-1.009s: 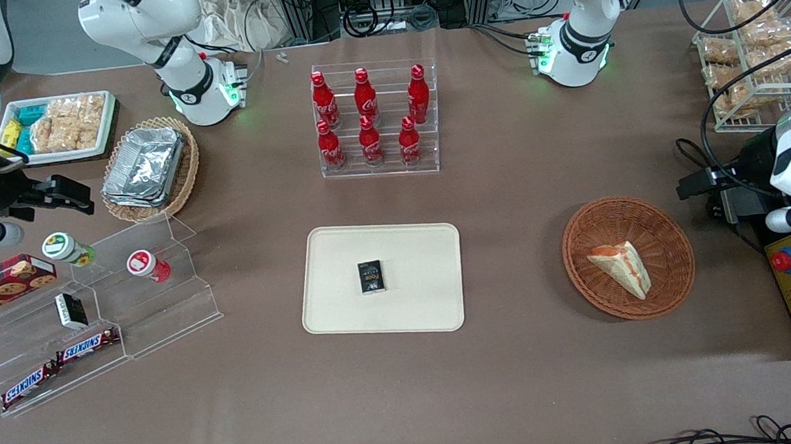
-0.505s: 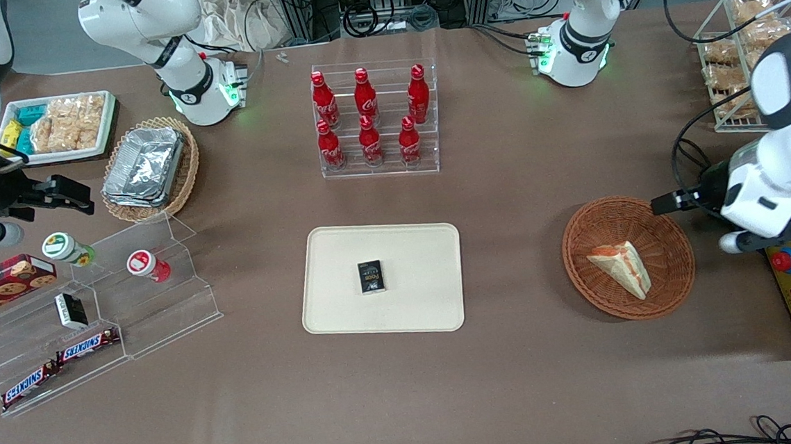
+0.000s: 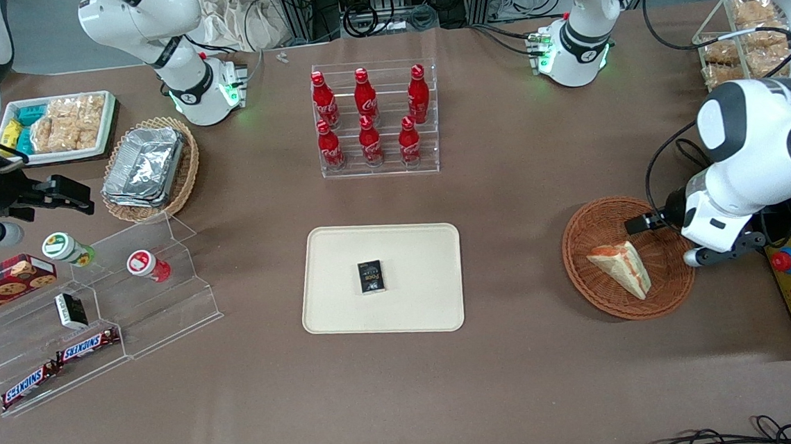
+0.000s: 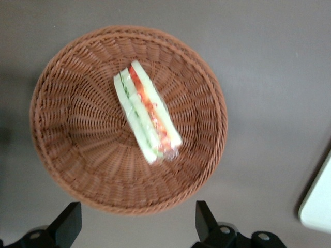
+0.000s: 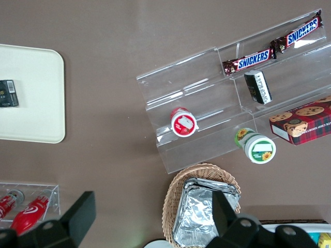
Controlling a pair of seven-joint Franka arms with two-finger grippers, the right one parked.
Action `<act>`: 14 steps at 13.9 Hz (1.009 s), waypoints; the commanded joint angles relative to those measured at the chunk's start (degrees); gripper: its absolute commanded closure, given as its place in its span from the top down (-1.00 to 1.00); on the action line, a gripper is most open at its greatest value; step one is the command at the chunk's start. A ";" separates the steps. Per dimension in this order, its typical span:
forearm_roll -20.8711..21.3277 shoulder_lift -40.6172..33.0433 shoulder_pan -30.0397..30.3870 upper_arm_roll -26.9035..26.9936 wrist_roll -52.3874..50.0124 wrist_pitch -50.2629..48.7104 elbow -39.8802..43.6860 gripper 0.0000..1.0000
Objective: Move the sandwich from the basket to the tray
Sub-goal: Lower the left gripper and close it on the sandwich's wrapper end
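Here the table [image 3: 518, 380] carries everything, and the step in hand reads as the approach to the pick: nothing has been lifted yet. The tray [image 3: 346, 309] lies near the middle of the table, nearer the front edge than the rack of red bottles [image 3: 376, 119], and holds only a small dark packet [image 3: 371, 276] about its centre, leaving bare surface all round. The basket [image 3: 595, 291] sits toward the working arm's end of the table, level with the tray and well apart from it. The sandwich [image 4: 147, 118] lies on its side in the basket's bowl, near the centre, its filling layers facing up at the wrist camera. The gripper [image 3: 646, 222] hangs above the basket's rim on the working arm's side, its fingers [image 4: 66, 223] spread apart, wider than the wedge is thick, and holding nothing. The next move probably calls for centring the gripper over the wedge, turning the wrist so the jaws close across the bread faces, not along its length, then descending without catching the wicker rim. The film wrap may be slippery, so a firm, centred grip seems wise.
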 commanded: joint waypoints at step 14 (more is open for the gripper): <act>-0.26 7.33 -0.27 -0.24 -14.40 26.33 -9.96 0.88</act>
